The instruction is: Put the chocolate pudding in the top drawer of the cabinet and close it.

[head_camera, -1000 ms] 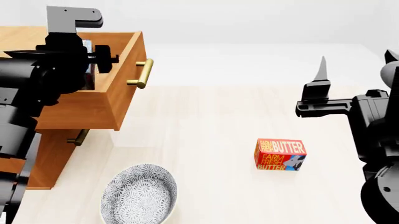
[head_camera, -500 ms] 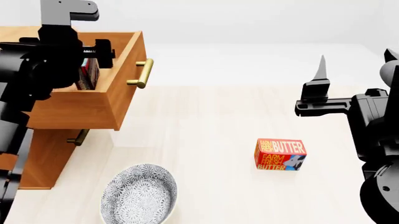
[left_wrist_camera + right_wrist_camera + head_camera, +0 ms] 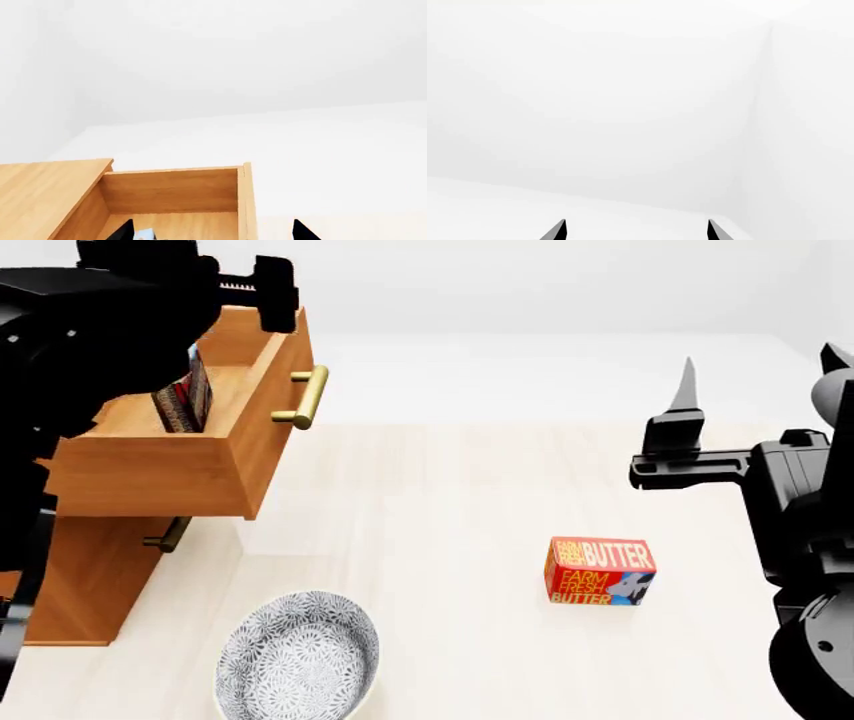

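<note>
I see the boxy orange-brown wood-grain cabinet at the left edge of my head view, its top drawer pulled out toward the middle of the frame, a smooth brass bar handle on its front. Standing on edge inside, a gap away from the drawer's front panel, is the thin flat chocolate pudding box, light blue and dark red-brown; a sliver of its pale blue shows at the bottom edge of my left wrist picture. A second brass handle peeks out below, on the lower drawer.

My left gripper sits above the open drawer at upper left, a bulky matte-black mass; in the wrist picture its two dark fingertips stand well apart with nothing between them. My right gripper hangs at the right side of the head view over the pale wood-grain tabletop, pointed tips up and likewise spread, facing a blank white wall.

Lower right of centre lies a red-orange carton lettered "Farm Fresh Butter". At the bottom left sits a round shallow bowl with a fine blue-grey pattern.
</note>
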